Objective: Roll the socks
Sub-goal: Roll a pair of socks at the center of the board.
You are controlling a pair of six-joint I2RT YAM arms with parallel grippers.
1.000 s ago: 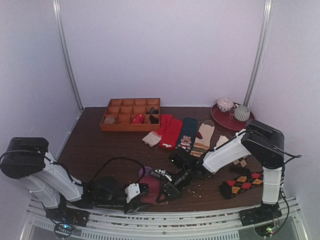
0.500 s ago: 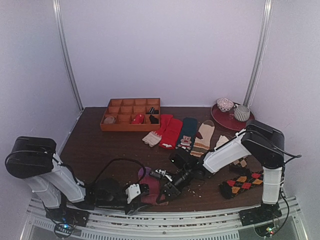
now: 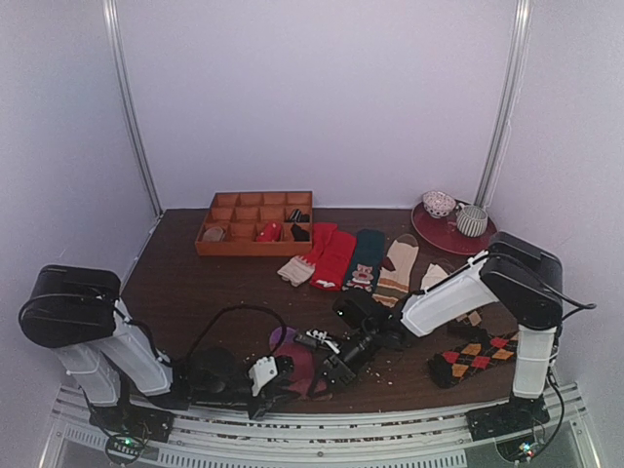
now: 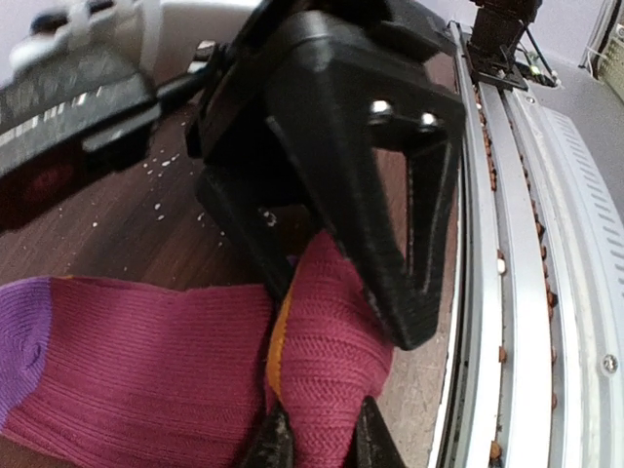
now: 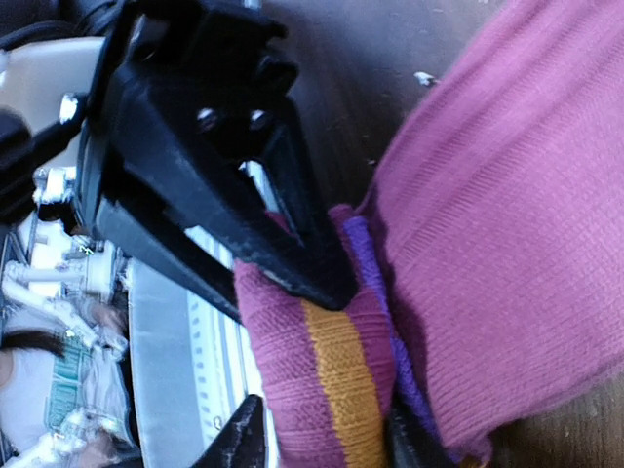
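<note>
A magenta sock (image 3: 295, 362) with a purple toe and an orange stripe lies at the table's near edge, its end folded into a roll. My left gripper (image 3: 283, 369) is shut on that roll (image 4: 327, 361) from the left. My right gripper (image 3: 327, 370) is opening on the same roll (image 5: 317, 375) from the right, its orange stripe between the fingers. The two grippers face each other, almost touching. In the left wrist view the right gripper's black fingers (image 4: 361, 166) press on the roll from above.
Several flat socks lie behind: red (image 3: 331, 256), dark green (image 3: 366, 258), tan (image 3: 398, 263) and argyle (image 3: 471, 356). An orange divided tray (image 3: 255, 222) with rolled socks stands at back left. A red plate (image 3: 434, 232) with bowls is at back right. The metal rail (image 4: 507, 292) runs along the near edge.
The left gripper has closed on the roll and the right gripper is opening. The left arm's shoulder has shifted slightly right and the grippers have edged a little to the right with the sock.
</note>
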